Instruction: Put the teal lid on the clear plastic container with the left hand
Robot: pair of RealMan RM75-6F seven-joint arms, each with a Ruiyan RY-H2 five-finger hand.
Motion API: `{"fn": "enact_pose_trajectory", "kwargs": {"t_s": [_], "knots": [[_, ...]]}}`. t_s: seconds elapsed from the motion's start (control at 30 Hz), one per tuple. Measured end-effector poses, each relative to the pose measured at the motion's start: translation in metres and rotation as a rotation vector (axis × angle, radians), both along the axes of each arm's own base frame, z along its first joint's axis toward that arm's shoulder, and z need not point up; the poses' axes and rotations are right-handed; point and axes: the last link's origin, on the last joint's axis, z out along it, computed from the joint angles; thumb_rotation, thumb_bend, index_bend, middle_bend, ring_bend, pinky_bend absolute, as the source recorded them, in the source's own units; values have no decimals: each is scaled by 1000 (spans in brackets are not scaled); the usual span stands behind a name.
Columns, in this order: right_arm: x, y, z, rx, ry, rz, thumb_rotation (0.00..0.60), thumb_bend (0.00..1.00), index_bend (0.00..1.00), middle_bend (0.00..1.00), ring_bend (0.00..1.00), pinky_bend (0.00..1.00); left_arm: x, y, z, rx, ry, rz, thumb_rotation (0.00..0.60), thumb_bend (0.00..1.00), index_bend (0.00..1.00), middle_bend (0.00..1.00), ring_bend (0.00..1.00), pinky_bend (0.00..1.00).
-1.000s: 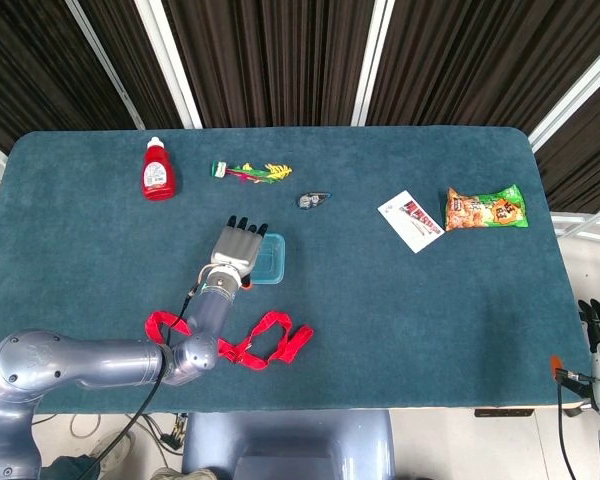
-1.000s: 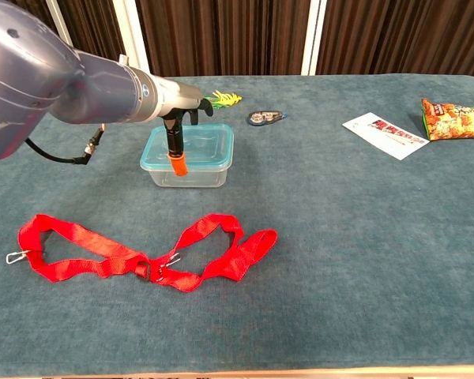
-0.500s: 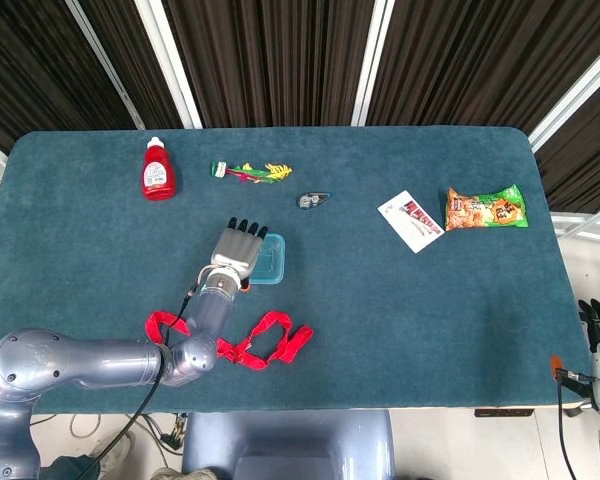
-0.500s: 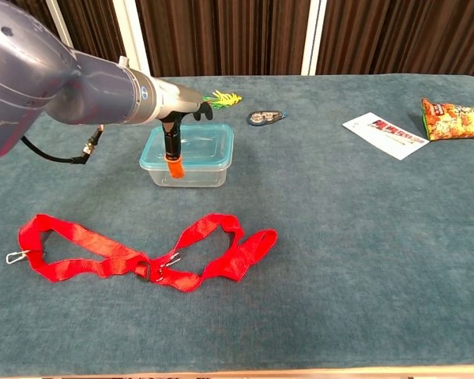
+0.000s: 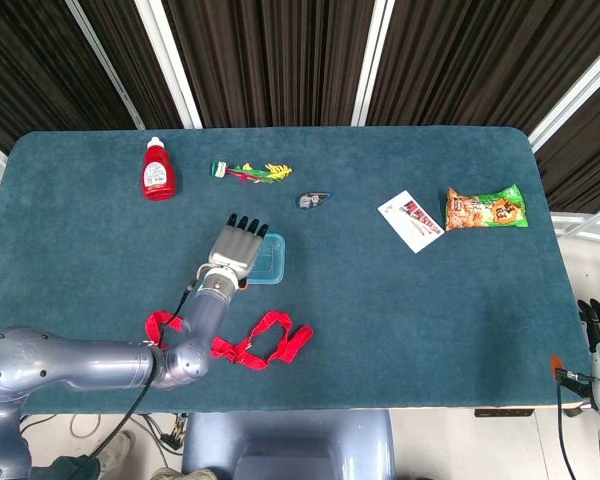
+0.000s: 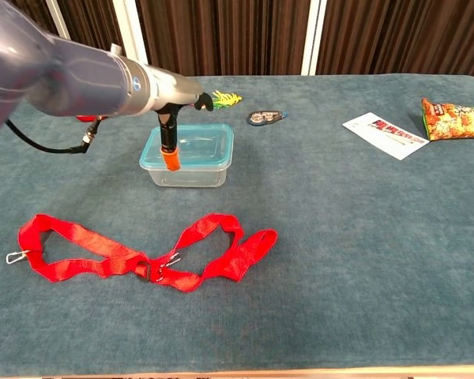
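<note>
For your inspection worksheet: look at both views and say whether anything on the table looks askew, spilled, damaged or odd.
Nothing looks spilled or damaged. The teal lid sits level on the clear container, the left hand over its left edge. The red strap just lies loosely looped.

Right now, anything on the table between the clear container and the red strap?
Nothing. In the chest view, only bare teal tabletop separates the clear plastic container from the red strap. The head view agrees.

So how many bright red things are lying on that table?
2: a red ketchup bottle lying near the far left corner, and a red strap lying loose along the near edge, in front of the clear container.
</note>
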Motion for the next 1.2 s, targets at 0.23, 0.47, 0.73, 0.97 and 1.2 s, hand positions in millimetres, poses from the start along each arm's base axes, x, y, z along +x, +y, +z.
{"fn": "enact_pose_trajectory", "kwargs": {"t_s": [0.23, 0.47, 0.73, 0.97, 1.2], "knots": [[0, 0, 0, -1, 2, -3, 600, 392, 57, 39, 23, 0, -8, 2, 26, 50, 17, -54, 600, 134, 6, 85, 11, 0], [-1, 0, 0, -7, 5, -11, 600, 393, 57, 38, 23, 0, -10, 5, 32, 34, -40, -149, 600, 360, 173, 248, 137, 100], [-2, 1, 0, -17, 5, -26, 600, 393, 56, 39, 23, 0, -24, 25, 33, 16, -141, -204, 600, 484, 442, 465, 297, 273], [-3, 0, -1, -17, 3, -33, 600, 393, 57, 39, 23, 0, -28, 32, 24, 1, -213, -194, 600, 507, 606, 542, 337, 309], [-3, 1, -1, -16, -3, -38, 600, 392, 57, 38, 23, 0, -27, 30, 7, -12, -246, -231, 600, 506, 606, 528, 338, 307]]}}
